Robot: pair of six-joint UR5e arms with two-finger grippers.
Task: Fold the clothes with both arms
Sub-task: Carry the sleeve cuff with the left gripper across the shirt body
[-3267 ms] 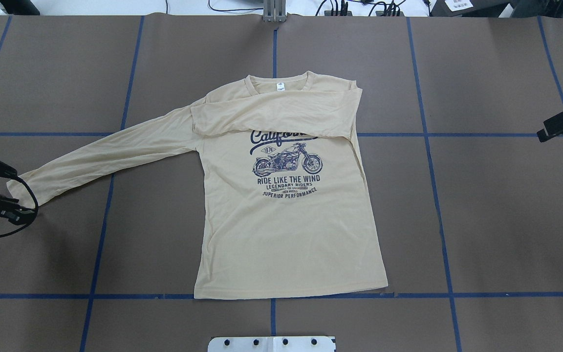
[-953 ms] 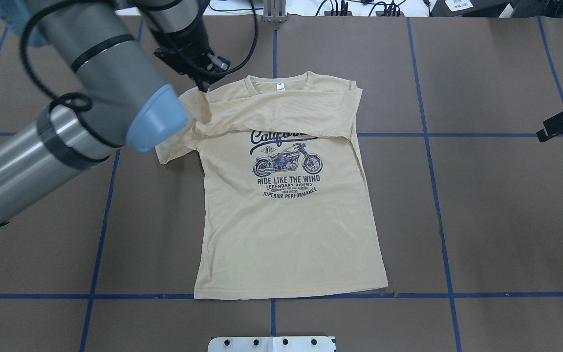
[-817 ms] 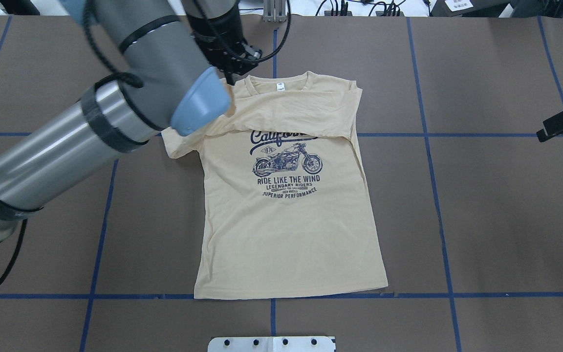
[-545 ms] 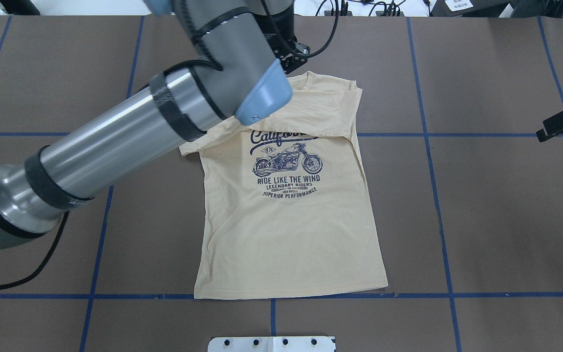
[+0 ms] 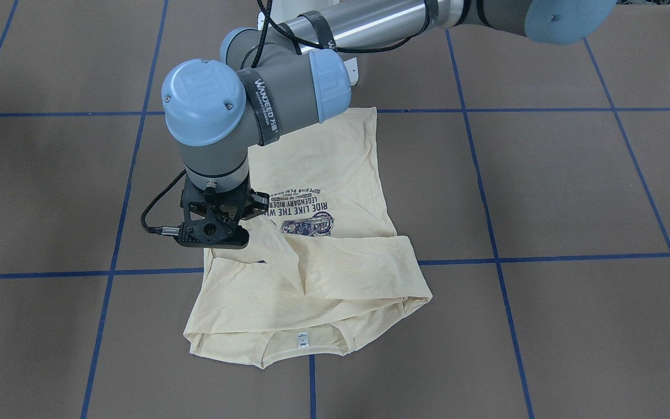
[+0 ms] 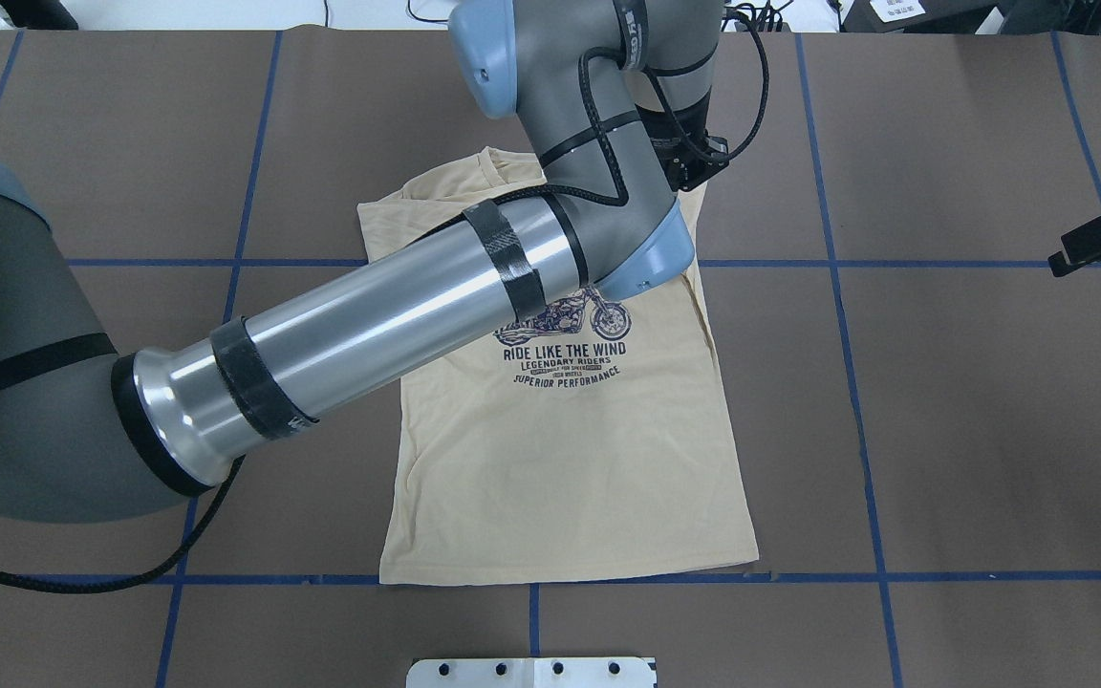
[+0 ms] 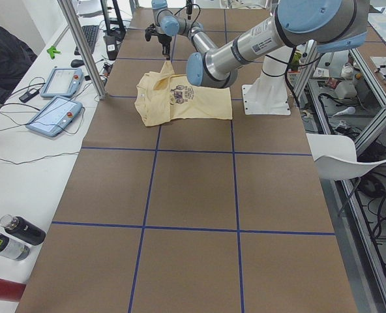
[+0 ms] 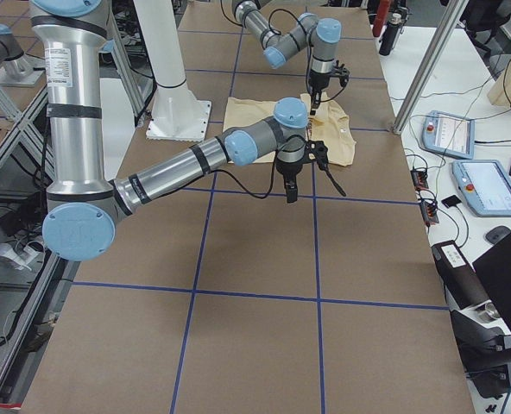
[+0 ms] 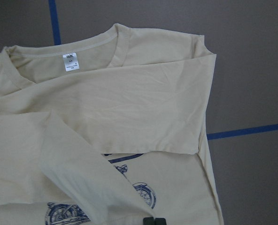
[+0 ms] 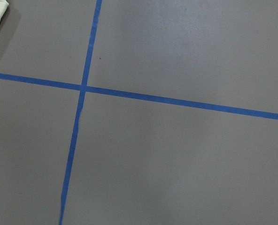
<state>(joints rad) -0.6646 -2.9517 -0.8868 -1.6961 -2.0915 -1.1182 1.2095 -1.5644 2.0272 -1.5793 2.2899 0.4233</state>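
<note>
The clothes are one cream long-sleeved T-shirt [image 6: 560, 459] lying face up, with a navy motorcycle print and a white neck tag [image 5: 302, 339]. Its left sleeve lies folded across the chest [image 9: 143, 103]. My left arm reaches across the shirt, and my left gripper [image 5: 213, 241] hangs low over the shirt's left shoulder side [image 6: 699, 172], shut on the cuff of the right sleeve [image 5: 253, 273]. That sleeve trails back over the chest. My right gripper [image 6: 1086, 247] is off the shirt at the table's right edge, open.
Blue tape lines [image 6: 856, 382] divide the brown table into squares. The white pedestal base [image 6: 531, 672] sits at the near edge. A metal post [image 7: 82, 45], two tablets [image 7: 53, 114] and bottles [image 7: 10, 238] stand along the far side.
My left arm has swept from the table's left across the shirt to its left shoulder side, pulling the right sleeve over the chest. My right gripper has not moved.
</note>
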